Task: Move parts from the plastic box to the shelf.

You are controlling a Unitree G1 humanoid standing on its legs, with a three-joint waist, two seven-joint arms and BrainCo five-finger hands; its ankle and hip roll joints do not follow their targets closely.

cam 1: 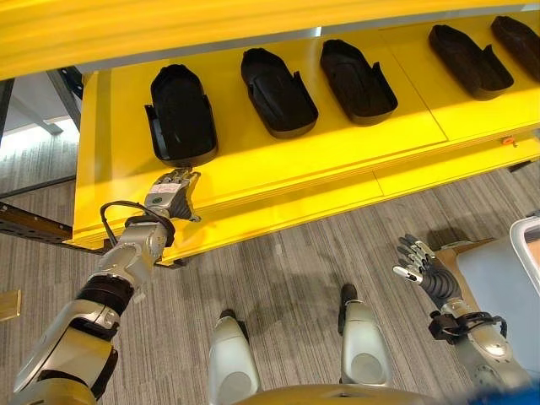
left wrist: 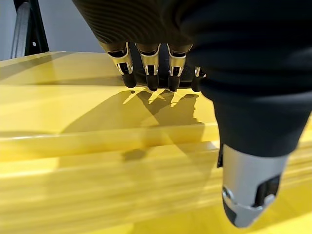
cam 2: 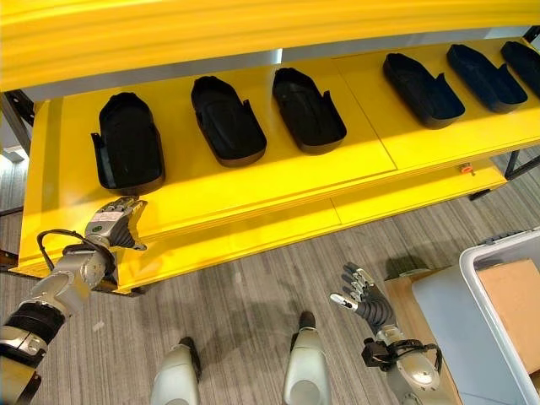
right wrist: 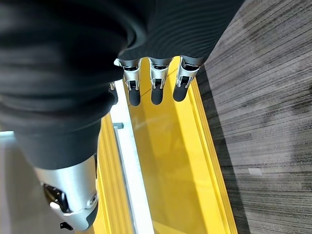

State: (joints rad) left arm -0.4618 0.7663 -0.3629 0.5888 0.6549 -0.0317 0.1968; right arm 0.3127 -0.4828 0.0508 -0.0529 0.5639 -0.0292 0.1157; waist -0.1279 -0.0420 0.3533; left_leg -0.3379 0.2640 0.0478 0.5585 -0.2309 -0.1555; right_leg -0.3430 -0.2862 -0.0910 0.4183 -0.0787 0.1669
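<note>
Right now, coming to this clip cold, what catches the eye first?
The bright yellow shelf with a row of black moulded parts laid side by side. The left hand rests open at the shelf's front edge below the leftmost part. The right hand hangs open over the floor beside the plastic box.

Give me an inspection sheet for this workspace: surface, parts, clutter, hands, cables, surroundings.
Surface: yellow shelf, front edge bare.
Job's things: six black parts in a row on the shelf in the right eye view, leftmost part just beyond the left hand; plastic box on the floor at right.
Clutter: nothing seen.
Hands: left hand open at the shelf's front edge, empty; right hand open over the floor, empty.
Cables: black cables at both wrists.
Surroundings: grey wood-grain floor.
</note>
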